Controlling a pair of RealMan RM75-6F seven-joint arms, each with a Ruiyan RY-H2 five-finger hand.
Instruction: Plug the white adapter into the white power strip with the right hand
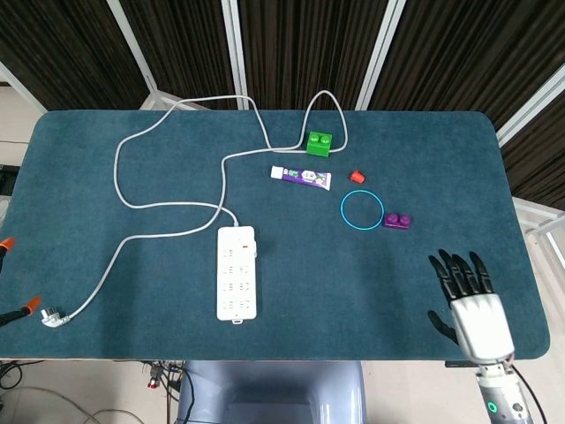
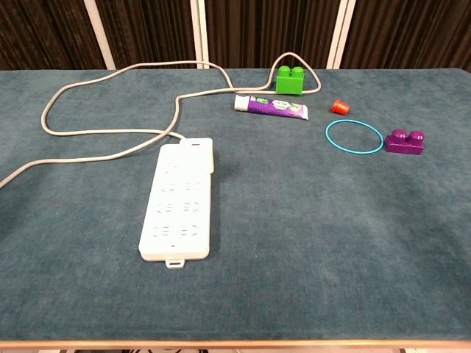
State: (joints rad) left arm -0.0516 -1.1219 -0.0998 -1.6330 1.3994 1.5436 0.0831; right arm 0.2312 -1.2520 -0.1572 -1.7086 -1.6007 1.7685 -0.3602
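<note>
The white power strip (image 1: 237,283) lies flat at the table's front left, also seen in the chest view (image 2: 179,213). The white adapter (image 1: 244,237) sits on the strip's far end, on its right side, and shows as a raised white block (image 2: 201,155) in the chest view. My right hand (image 1: 472,300) is far off at the table's front right corner, fingers spread and holding nothing. It shows only in the head view. The left hand is at the head view's left edge.
The strip's grey cord (image 1: 168,208) loops over the left half and back of the table to a loose plug (image 1: 53,318). A green brick (image 1: 319,141), a toothpaste tube (image 1: 302,177), a small red cap (image 1: 357,177), a blue ring (image 1: 362,210) and a purple brick (image 1: 397,221) lie right of centre.
</note>
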